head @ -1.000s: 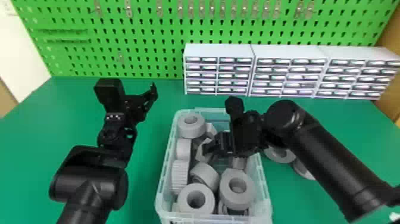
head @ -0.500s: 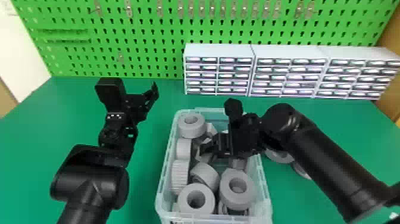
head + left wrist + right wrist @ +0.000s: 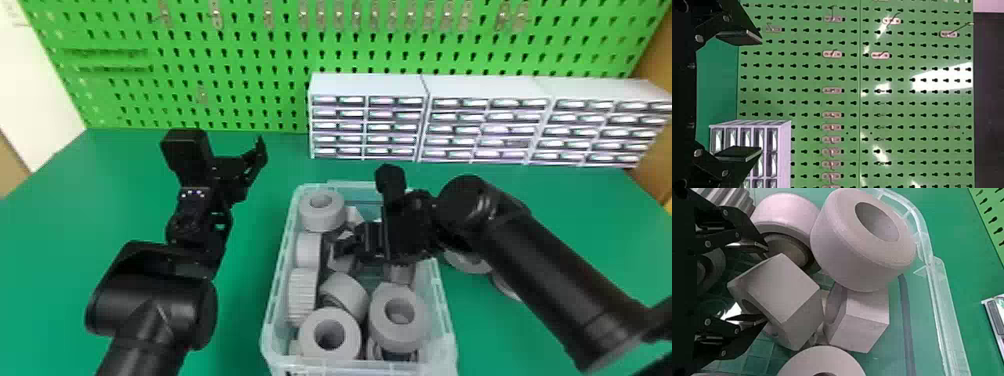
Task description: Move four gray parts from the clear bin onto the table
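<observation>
The clear bin (image 3: 278, 280) holds several gray parts, rings and hexagonal pieces. My right gripper (image 3: 350, 246) is down inside it, toward its far half. In the right wrist view, the right gripper (image 3: 766, 284) has its fingers parted around the near end of a tilted hexagonal part (image 3: 783, 286); the upper fingertip stands slightly off it and the lower one overlaps its edge. A second hexagonal part (image 3: 860, 317) and a thick ring (image 3: 840, 246) lie beyond. My left gripper (image 3: 254, 162) is idle above the table, left of the bin; the left gripper (image 3: 756, 96) is open and holds nothing.
Two gray rings (image 3: 465, 261) lie on the table right of the bin, partly behind the right arm. White drawer cabinets (image 3: 367, 85) stand at the back before a green pegboard (image 3: 250, 60). The bin's walls surround the right gripper closely.
My right arm's forearm has shifted slightly left and nearer, while its gripper has stayed almost in place in the bin. The left arm has hardly moved.
</observation>
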